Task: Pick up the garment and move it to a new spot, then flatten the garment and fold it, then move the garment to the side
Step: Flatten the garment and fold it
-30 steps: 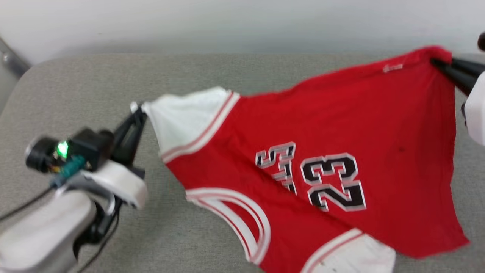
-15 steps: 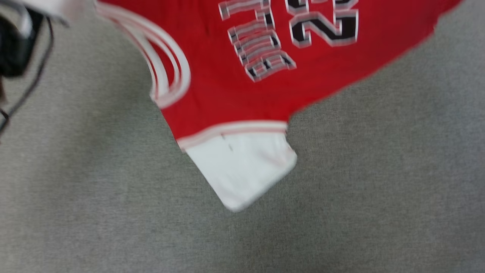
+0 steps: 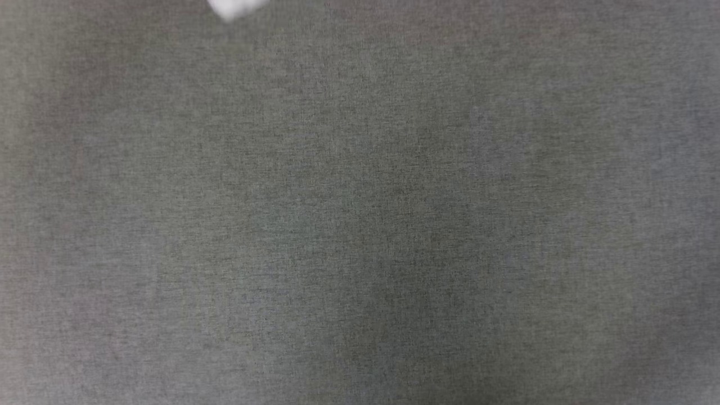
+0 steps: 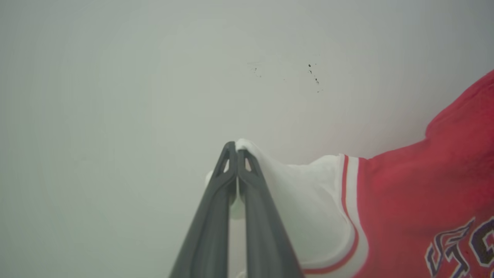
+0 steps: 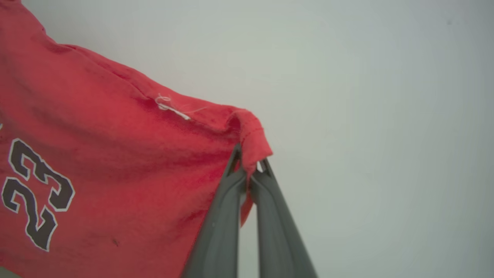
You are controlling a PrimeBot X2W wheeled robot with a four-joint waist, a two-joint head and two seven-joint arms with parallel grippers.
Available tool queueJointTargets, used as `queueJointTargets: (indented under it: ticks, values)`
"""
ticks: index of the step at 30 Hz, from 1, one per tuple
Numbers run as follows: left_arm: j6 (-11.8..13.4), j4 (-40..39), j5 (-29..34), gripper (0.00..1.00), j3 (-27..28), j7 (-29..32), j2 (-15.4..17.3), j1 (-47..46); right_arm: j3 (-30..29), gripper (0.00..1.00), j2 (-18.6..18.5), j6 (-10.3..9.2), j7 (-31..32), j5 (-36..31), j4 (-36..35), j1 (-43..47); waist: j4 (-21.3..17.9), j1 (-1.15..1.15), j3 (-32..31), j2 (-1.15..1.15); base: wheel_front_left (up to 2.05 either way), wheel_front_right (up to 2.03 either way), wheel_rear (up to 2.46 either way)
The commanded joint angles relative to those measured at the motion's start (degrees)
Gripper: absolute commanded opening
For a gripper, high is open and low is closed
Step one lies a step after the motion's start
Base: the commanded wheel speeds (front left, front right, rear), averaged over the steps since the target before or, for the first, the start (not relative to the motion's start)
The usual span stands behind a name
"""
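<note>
The garment (image 4: 417, 200) is a red jersey with white sleeves and black white-edged numerals, held up in the air before a pale wall. In the left wrist view my left gripper (image 4: 236, 148) is shut on the tip of a white sleeve. In the right wrist view my right gripper (image 5: 249, 162) is shut on a red corner of the garment (image 5: 115, 154), which spreads to the left with its numerals showing. In the head view a blurred white tip of the garment (image 3: 233, 8) hangs at the top edge over the grey surface.
A grey fabric surface (image 3: 360, 225) spreads below in the head view. A plain pale wall (image 4: 154, 77) stands behind both grippers, with a few small dark specks (image 4: 312, 75) on it.
The head camera has tilted downward, so the garment slid up out of its picture; just a white sleeve tip remains at the top. Both arms have left that view.
</note>
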Motion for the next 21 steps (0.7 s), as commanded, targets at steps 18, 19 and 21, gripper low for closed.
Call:
queueJointTargets:
  ticks: [18, 19, 21]
  values:
    - [-6.0, 14.8, 0.0, 0.0, -2.8, -4.6, -5.2, -3.0, 9.8, 0.0, 5.1, -0.06, -10.2, 2.0, 17.9, -5.8, 1.0, -0.01, 3.4, 0.0, 0.0, 0.0, 0.0]
    - [-6.2, 15.6, 0.0, 0.0, -3.3, -5.0, -5.7, -1.9, 10.5, 0.0, 5.4, -0.06, -10.8, 2.4, 18.8, -5.3, 1.1, -0.01, 3.5, 0.0, 0.0, 0.0, 0.0]
    - [-6.5, 16.9, -0.3, 0.0, -3.9, -6.1, -6.4, 0.3, 11.8, 0.0, 6.0, -0.06, -11.9, 3.5, 20.4, -3.6, 1.4, -0.01, 3.7, 0.0, 0.0, 0.0, 0.0]
